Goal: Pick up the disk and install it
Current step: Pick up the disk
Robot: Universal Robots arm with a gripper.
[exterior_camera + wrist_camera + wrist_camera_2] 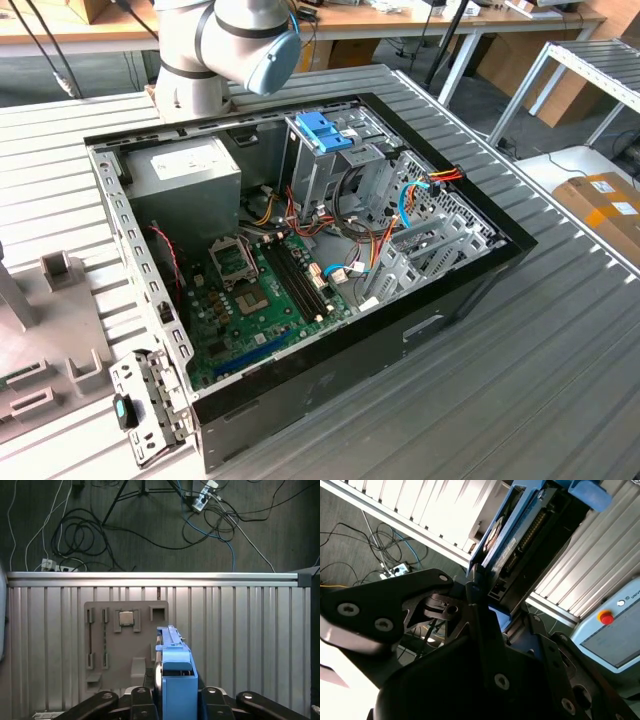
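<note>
Gripper [176, 699] — clamped on disk [173, 667], which juts ahead of it | Risk: end-grip lets disk tilt or slip — jamming at the drive cage [312, 180].

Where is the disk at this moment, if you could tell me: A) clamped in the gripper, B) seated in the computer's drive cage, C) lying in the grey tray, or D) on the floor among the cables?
A: in the first wrist view the disk stands edge-on, clamped in the gripper, apart from the grey tray beyond it.
</note>
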